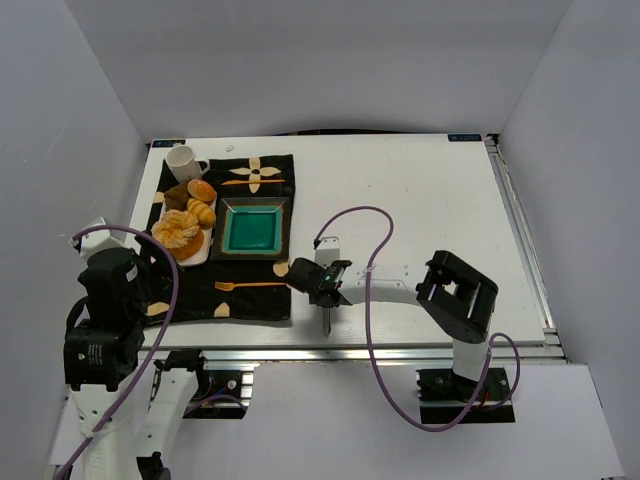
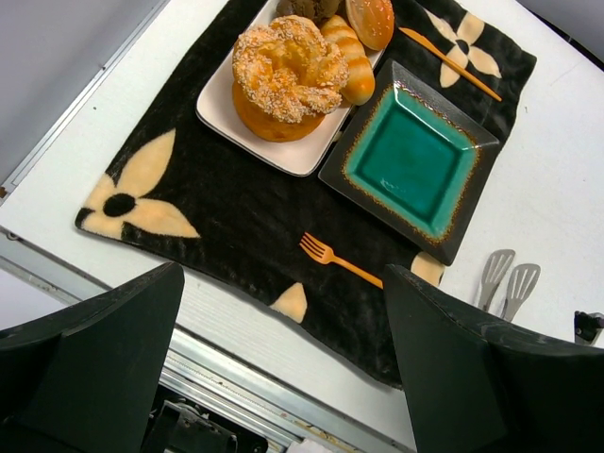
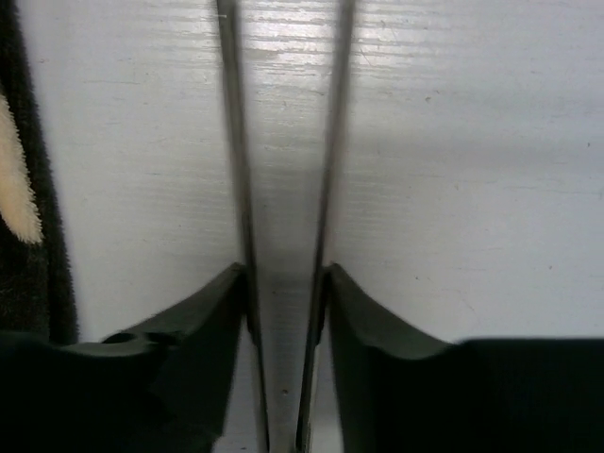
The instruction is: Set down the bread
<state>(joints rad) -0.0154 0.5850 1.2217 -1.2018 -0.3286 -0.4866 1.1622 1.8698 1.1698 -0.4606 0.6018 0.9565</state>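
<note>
The bread (image 1: 178, 232) is a large tan bun with a pale ridged top. It sits on the near end of a white plate (image 1: 197, 253) on the black mat, and also shows in the left wrist view (image 2: 288, 71). My left gripper (image 2: 283, 363) is open and empty, held high above the table's near-left edge, well short of the bun. My right gripper (image 3: 285, 283) is shut on metal tongs (image 3: 236, 142), low over the bare table just right of the mat (image 1: 325, 298). The tongs' tips show in the left wrist view (image 2: 508, 274).
A teal square plate (image 1: 253, 228) lies on the mat right of the white plate. A croissant (image 1: 202, 212) and two small rolls share the white plate. An orange fork (image 1: 240, 286), an orange knife (image 1: 255, 182) and a white cup (image 1: 185, 162) are on or by the mat.
</note>
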